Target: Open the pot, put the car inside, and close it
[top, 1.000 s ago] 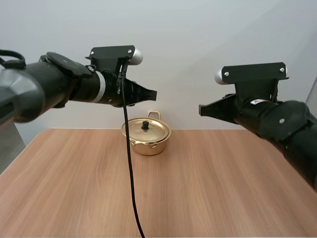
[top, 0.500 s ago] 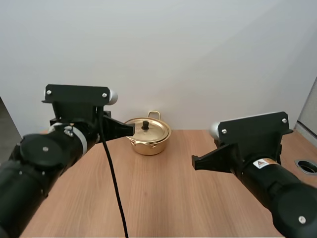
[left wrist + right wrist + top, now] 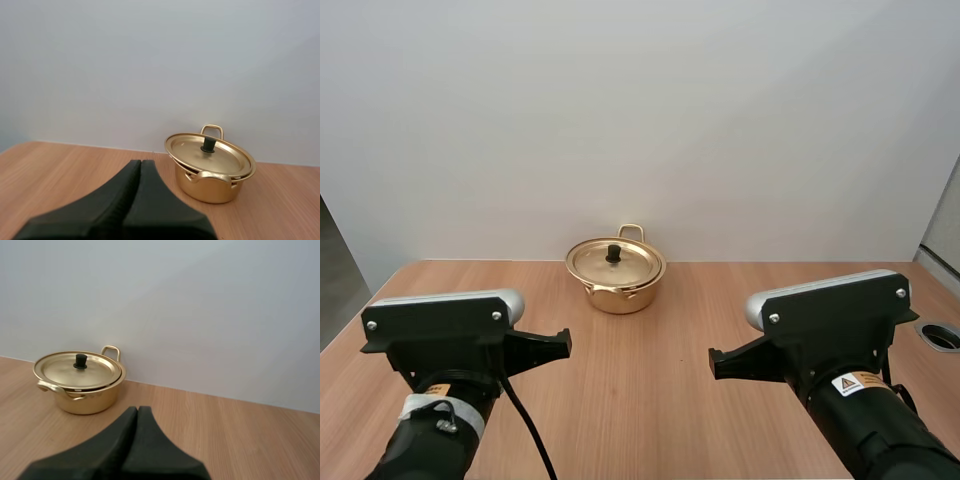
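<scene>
Pale wood tabletop (image 3: 650, 330) runs back to a white wall. Left pincer (image 3: 140, 163) and right pincer (image 3: 138, 409) each lie pressed together as one dark wedge in the wrist views, holding nothing. From the high view, both sit low at the near edge, well apart. Far centre stands the gold pot (image 3: 616, 278), lid (image 3: 616, 262) on. Half a second ago the left arm was higher and nearer the pot.

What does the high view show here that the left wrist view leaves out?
The high view adds the right pincer, level with the left pincer, both well short of the pot, plus the table between them. The left wrist view adds its own fingers closed into one wedge. Both share the gold pot, lid on, by the wall.
</scene>
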Controlling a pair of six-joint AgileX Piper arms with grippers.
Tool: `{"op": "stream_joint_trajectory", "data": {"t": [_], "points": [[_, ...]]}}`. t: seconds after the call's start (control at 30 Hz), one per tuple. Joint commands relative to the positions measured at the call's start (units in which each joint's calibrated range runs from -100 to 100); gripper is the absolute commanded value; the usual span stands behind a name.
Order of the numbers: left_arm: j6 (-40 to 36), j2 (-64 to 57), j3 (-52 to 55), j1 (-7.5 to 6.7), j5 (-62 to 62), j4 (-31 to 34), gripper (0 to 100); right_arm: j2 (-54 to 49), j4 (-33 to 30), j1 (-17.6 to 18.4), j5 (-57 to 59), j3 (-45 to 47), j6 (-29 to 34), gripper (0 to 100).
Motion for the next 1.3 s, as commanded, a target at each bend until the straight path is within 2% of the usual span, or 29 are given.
{"op": "stream_joint_trajectory", "data": {"t": [0.0, 0.2, 0.33, 0.4, 0.57, 0.7, 1.1, 1.2, 1.27], "points": [[0.1, -5.9, 0.0, -0.05, 7.9, 3.2, 0, 0.0, -0.9, 0.0, -1.5, 1.1, 0.0, 0], [0.1, -5.9, 0.0, -0.05, 9.1, 4.7, 0, 0.0, -1.7, 0.0, -1.9, 3.9, 0.0, 0], [0.1, -5.9, 0.0, -0.05, 12.7, 4.7, 0, 0.0, -4.8, 0.0, -2.3, 4.7, 0.0, 0], [0.1, -5.9, 0.0, -0.05, 17.5, 4.9, 0, 0.0, -6.5, 0.0, -2.3, 4.8, 0.0, 0], [0.1, -5.9, 0.0, -0.05, 39.4, 4.5, 0, 0.0, -9.7, 0.0, -3.4, 4.8, 0.0, 0], [0.1, -5.9, 0.0, -0.05, 39.6, 4.2, 0, -0.2, -14.2, 0.0, -5.1, 4.8, 0.0, 0], [0.1, -5.9, 0.0, -0.05, 36.9, 5.0, 0, -0.2, -15.4, 0.6, -5.1, 5.6, 2.0, 0], [0.1, -5.9, 0.0, -0.05, 33.4, 9.3, 0, -0.2, -17.2, 0.6, -9.6, 5.6, 6.8, 0], [-0.3, -5.9, 0.0, -0.05, 31.4, 16.3, 0, -0.2, -21.1, 0.6, -10.4, 5.3, 11.0, 0]]}}
